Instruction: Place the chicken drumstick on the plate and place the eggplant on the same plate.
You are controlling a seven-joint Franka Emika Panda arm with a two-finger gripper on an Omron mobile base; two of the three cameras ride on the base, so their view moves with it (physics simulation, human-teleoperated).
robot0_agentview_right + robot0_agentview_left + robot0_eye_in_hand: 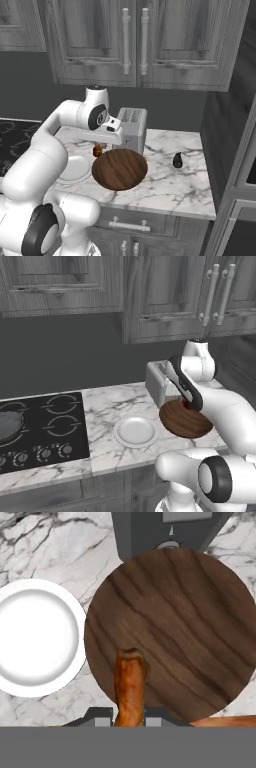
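Observation:
My gripper (pixel 128 718) is shut on the chicken drumstick (pixel 130 684), an orange-brown club-shaped piece that sticks out from between the fingertips. It hangs over the near edge of a round wooden board (pixel 180 627). In the right base view the drumstick (pixel 98 149) shows under the hand, above the board's left rim. The white plate (pixel 35 637) lies bare just left of the board, also seen on the marble counter (pixel 135 431). The dark eggplant (pixel 177 160) sits on the counter to the right of the board, apart from it.
A grey toaster (pixel 132 129) stands behind the board against the wall. A black stove (pixel 45 426) with a dark pan (pixel 7 426) lies left of the plate. Cabinets hang overhead, and a tall dark unit closes the counter's right end.

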